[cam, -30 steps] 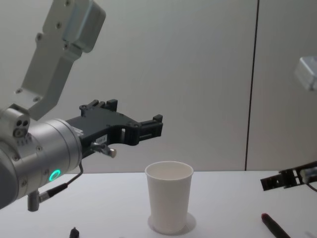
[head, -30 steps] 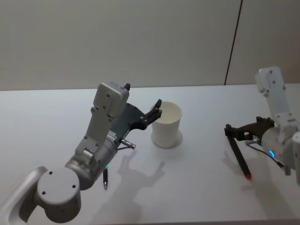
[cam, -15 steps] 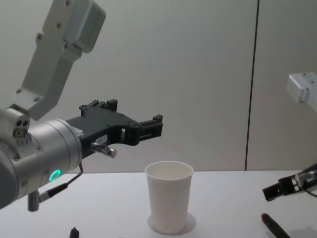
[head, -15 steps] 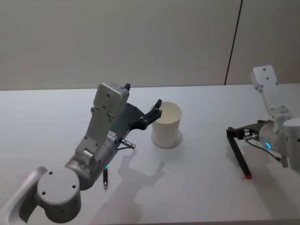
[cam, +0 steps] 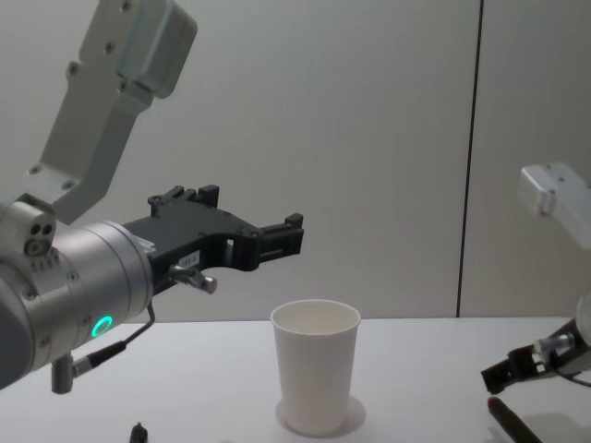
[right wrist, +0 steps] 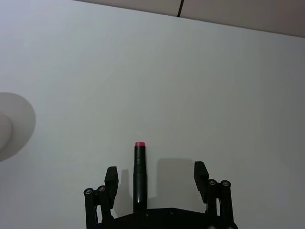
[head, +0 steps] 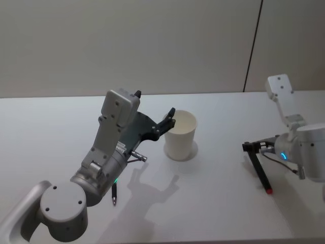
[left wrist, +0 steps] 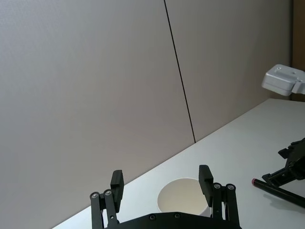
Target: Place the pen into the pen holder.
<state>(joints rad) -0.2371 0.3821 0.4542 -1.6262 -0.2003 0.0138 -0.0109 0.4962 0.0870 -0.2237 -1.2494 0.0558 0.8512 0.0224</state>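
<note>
The pen holder [head: 180, 134] is a plain white paper cup standing upright mid-table, also seen in the chest view [cam: 315, 378] and the left wrist view [left wrist: 183, 198]. A black pen [head: 259, 170] with a red tip lies flat to its right [cam: 512, 423]. My right gripper [head: 247, 146] is open and low over the pen's far end. In the right wrist view the pen [right wrist: 139, 174] lies between the fingers of that gripper [right wrist: 156, 174], nearer one of them. My left gripper [head: 169, 120] hangs open in the air beside the cup's rim [left wrist: 162, 179], holding nothing.
A second dark pen [head: 114, 194] lies on the white table [head: 213, 203] close to my left arm's base, its tip showing in the chest view [cam: 140, 431]. A grey wall with a dark vertical seam [head: 253, 46] stands behind the table.
My right arm has swung left and its gripper has come down closer over the pen's far end. The left arm, the cup and both pens have stayed put.
</note>
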